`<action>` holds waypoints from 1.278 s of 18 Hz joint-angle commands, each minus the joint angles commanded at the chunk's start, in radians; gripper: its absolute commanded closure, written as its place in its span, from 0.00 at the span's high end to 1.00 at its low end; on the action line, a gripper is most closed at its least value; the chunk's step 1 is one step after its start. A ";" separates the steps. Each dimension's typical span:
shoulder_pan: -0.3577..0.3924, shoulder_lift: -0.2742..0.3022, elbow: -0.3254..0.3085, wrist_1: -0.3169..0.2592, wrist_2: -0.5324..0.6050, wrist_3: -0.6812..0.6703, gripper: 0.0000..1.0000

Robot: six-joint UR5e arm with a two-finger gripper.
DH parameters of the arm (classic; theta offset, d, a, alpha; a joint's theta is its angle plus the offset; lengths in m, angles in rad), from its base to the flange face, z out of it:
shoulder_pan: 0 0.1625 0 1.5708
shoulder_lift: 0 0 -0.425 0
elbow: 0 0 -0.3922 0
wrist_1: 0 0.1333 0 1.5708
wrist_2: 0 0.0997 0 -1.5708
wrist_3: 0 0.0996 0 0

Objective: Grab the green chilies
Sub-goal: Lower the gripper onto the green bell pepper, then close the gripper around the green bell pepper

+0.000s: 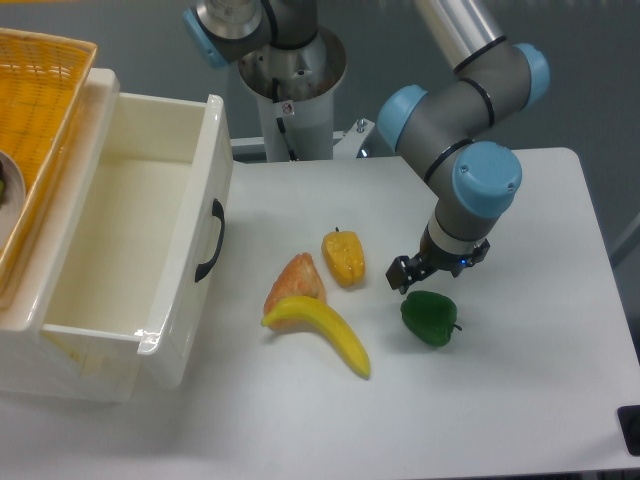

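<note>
**Gripper poised just above the green pepper**

The green chilies [430,318] lay on the white worktop [520,400], right of the banana [318,332] and yellow pepper [343,257]. The gripper [408,277] hung just beyond its far-left side, holding nothing; how wide its jaws stood I could not tell. It seemed placed for a descent onto the pepper. The white drawer [150,250] at left stood open, with nothing visible inside.

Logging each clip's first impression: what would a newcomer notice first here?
The grey and blue arm reaching down, its pincer just above and left of the green pepper on the white table. Left of them lie a yellow pepper, a banana and an orange piece, beside a white open drawer.
</note>
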 joint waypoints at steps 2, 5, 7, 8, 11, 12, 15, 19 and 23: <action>-0.002 -0.018 0.000 0.028 0.023 -0.011 1.00; -0.006 -0.031 0.000 0.042 0.032 -0.025 1.00; -0.006 -0.035 0.002 0.043 0.032 -0.025 1.00; -0.006 -0.045 0.002 0.052 0.034 -0.025 1.00; -0.009 -0.049 0.000 0.069 0.034 -0.038 1.00; -0.011 -0.049 0.000 0.069 0.034 -0.042 1.00; -0.012 -0.061 0.002 0.069 0.034 -0.040 1.00; -0.014 -0.075 0.006 0.069 0.034 -0.040 1.00; -0.014 -0.086 0.008 0.071 0.034 -0.040 1.00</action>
